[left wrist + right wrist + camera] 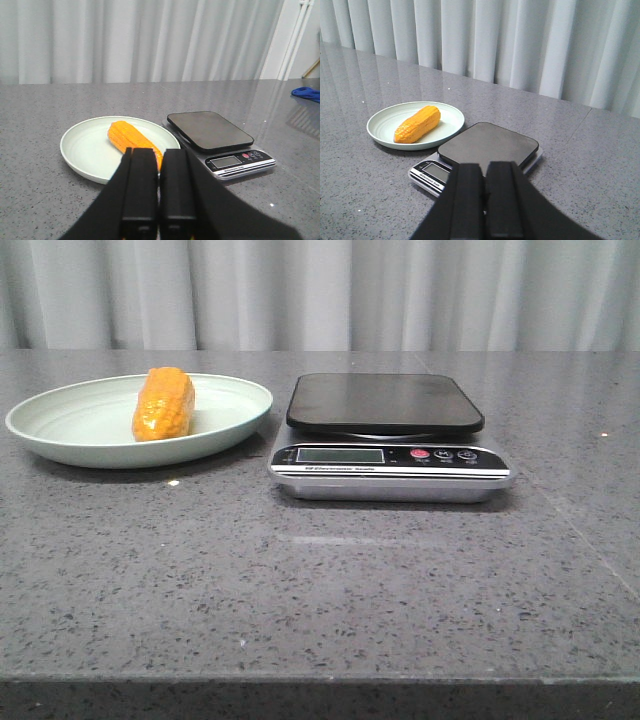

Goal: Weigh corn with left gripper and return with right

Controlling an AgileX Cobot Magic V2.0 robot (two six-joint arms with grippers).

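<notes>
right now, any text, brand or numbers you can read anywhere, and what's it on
Nothing reads clearly.
Scale front panel: a line of small print under the display, too blurred to read.
Scale display: no digits visible.
Scale buttons: one red, two dark, with tiny labels beneath, too small to read.
Plate, corn and table: no text or marks.

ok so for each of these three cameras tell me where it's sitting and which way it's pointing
Front view: low at the table's near edge, facing forward at the plate holding the corn and the scale; no robot parts show.
Left wrist view: on the left arm, above the table, looking past the left gripper, fingers together, toward the corn.
Right wrist view: on the right arm, looking over the right gripper, nearly closed, at the scale.
All three share corn, plate, scale and the curtain.
</notes>
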